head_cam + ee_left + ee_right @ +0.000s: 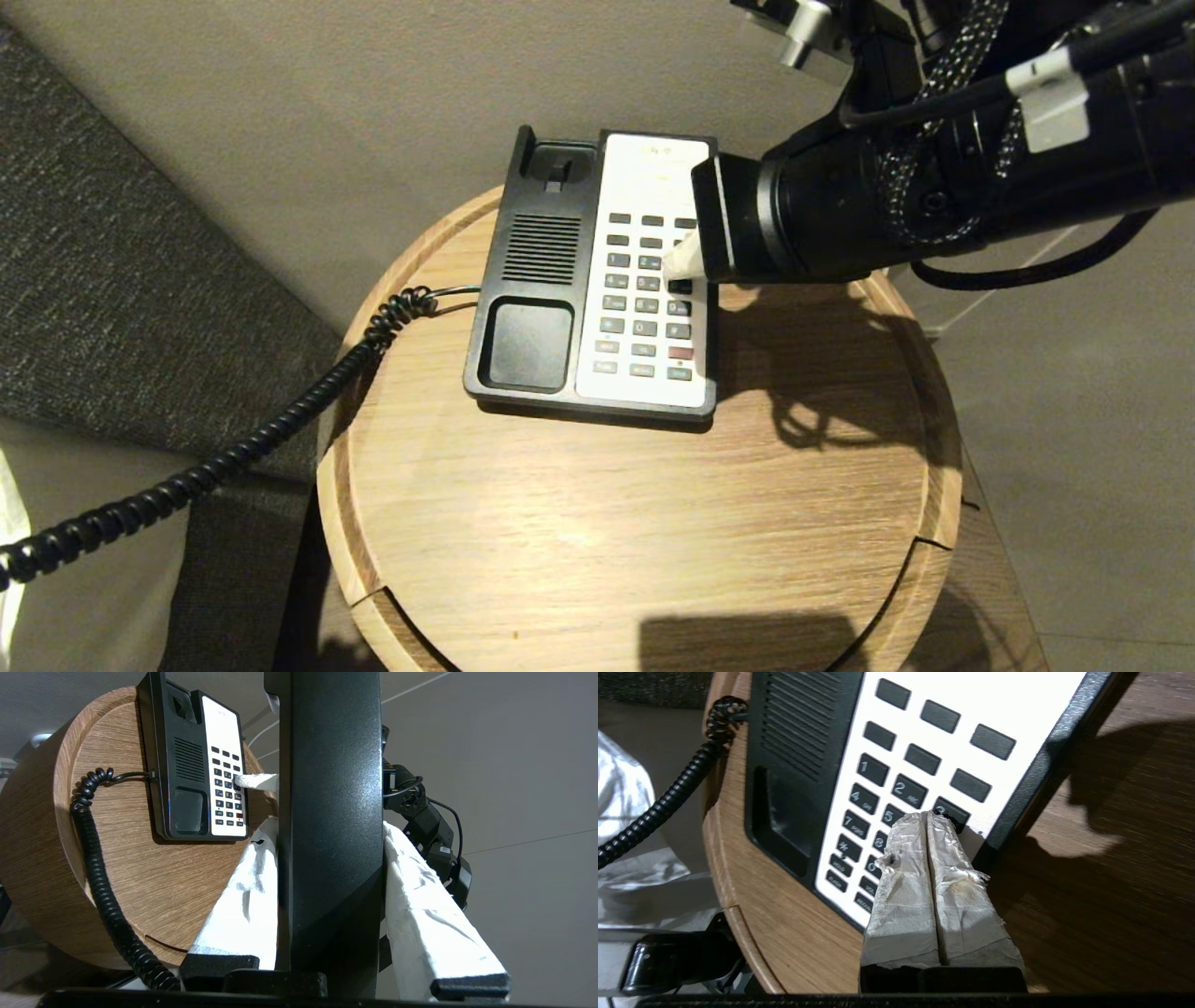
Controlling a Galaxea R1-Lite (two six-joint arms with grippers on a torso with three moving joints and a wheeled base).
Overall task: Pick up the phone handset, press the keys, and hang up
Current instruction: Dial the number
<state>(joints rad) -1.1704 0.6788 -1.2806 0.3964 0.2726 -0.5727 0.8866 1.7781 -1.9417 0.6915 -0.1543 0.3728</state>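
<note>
Phone handset (331, 812): held off the desk between the tape-wrapped fingers (243, 905) of the left gripper (327, 868), whose jaws pinch its narrow sides. In the left wrist view its long axis runs straight away from the camera; both ends are cut off or hidden, so which end leads cannot be told. The handset lies outside the head view. Coiled cord (233, 457): runs from the phone base (597, 280) over the desk (653, 523) rim and out of the head view at lower left. Right gripper (930, 814): jaws pressed together, tips on the keypad (878, 793) at the "3" key, which they partly cover. The cradle (532, 345) is empty.
</note>
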